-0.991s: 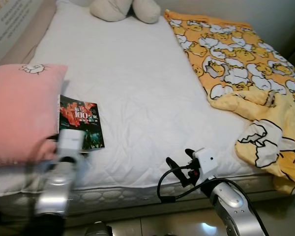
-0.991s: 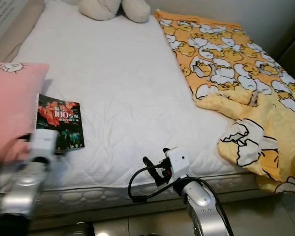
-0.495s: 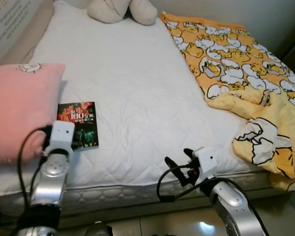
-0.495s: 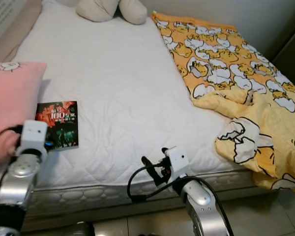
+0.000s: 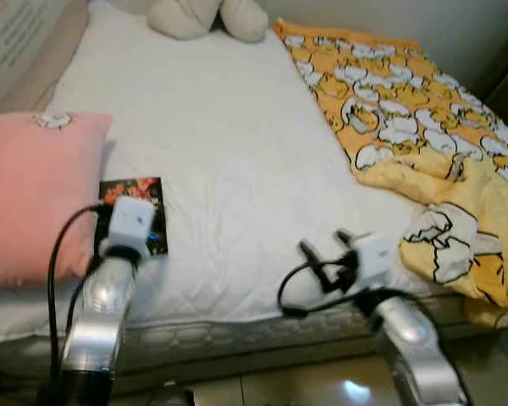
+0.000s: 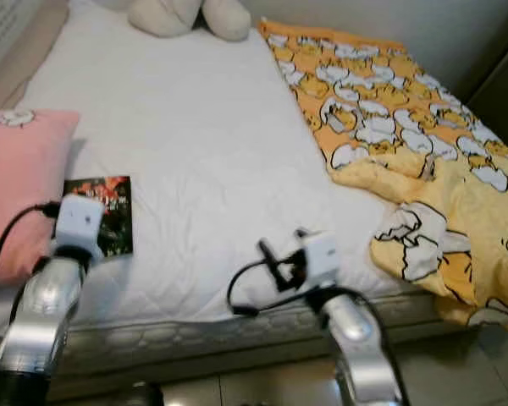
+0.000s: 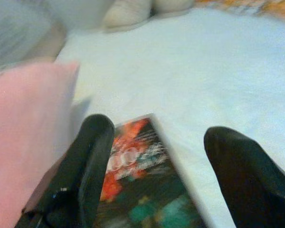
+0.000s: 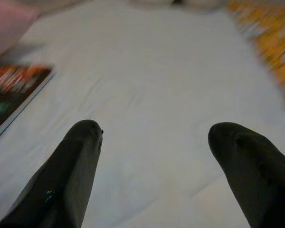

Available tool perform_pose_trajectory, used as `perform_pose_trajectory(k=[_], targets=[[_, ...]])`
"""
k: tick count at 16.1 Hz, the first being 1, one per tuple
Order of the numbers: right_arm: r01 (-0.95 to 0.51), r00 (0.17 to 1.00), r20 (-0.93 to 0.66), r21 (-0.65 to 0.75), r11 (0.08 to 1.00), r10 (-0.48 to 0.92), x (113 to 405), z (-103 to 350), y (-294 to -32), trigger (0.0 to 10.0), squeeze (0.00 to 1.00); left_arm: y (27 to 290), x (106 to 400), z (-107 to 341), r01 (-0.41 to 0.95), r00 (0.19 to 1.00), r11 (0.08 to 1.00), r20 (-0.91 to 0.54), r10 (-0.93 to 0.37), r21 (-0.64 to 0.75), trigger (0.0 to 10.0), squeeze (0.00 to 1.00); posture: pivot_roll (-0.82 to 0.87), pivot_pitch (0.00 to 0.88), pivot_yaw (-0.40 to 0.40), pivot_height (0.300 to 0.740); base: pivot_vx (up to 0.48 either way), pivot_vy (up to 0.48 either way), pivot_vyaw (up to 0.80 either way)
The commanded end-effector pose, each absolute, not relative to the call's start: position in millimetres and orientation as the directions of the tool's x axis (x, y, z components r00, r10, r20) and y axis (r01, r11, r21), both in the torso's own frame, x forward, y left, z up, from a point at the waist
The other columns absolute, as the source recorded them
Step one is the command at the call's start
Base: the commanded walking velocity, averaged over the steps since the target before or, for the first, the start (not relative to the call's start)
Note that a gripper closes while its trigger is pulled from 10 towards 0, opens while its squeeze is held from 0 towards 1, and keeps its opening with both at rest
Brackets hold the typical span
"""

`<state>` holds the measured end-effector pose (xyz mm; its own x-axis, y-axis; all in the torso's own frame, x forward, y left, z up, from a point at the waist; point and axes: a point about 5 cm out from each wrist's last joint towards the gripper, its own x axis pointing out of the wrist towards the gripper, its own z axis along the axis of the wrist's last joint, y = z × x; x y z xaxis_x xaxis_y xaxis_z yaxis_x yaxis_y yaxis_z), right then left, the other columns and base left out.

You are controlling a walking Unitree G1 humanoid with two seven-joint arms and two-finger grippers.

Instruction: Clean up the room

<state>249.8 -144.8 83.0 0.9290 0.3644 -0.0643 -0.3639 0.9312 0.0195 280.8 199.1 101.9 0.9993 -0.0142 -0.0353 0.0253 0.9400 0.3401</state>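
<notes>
White bed, book beside pink pillow, near the front edge. Left gripper over the book, fingers spread wide, probably lined up for a grab. Right gripper likewise spread, unladen, right of the book.

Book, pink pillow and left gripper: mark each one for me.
book (image 6: 117,222): right eye view, on its dark lower cover.
pink pillow (image 5: 34,194): left eye view, middle of its face.
left gripper (image 7: 164,164): left wrist view, midway between its fingertips.
</notes>
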Motion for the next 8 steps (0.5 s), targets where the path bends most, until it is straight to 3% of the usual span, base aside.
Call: perform_pose_trajectory(k=[1, 4, 6, 8], targets=[[-0.311, 0.95, -0.03, 0.001, 0.95, 0.311, 247.4, 86.9, -154.4, 10.0, 0.03, 182.9, 272.6, 113.2, 0.08, 0.995, 0.946, 0.027, -0.093, 0.313, 10.0, 0.0, 0.03, 0.0, -0.115, 0.74, 0.0, 0.0, 0.0], [-0.324, 0.945, -0.014, 0.06, 0.944, 0.326, 253.3, 83.7, -150.3, 10.0, 0.03, 167.6, 271.9, 122.9, 0.11, 0.99, 0.977, 0.07, -0.125, 0.182, 10.0, 0.0, 0.05, 0.0, -0.103, 0.74, 0.0, 0.0, 0.0], [-0.297, 0.955, 0.005, 0.08, 0.952, 0.297, 267.9, 80.1, -145.5, 10.0, 0.02, 150.8, 278.9, 126.6, 0.193, 0.974, 0.96, 0.077, -0.212, 0.205, 10.0, 0.0, 0.06, 0.0, -0.075, 0.74, 0.0, 0.0, 0.0], [-0.264, 0.964, 0.042, 0.074, 0.962, 0.261, 287.5, 87.9, -140.9, 10.0, 0.03, 143.4, 292.7, 132.2, 0.213, 0.968, 0.959, 0.095, -0.234, 0.188, 10.0, 0.0, 0.06, 0.0, -0.058, 0.74, 0.0, -0.452, 0.0]])
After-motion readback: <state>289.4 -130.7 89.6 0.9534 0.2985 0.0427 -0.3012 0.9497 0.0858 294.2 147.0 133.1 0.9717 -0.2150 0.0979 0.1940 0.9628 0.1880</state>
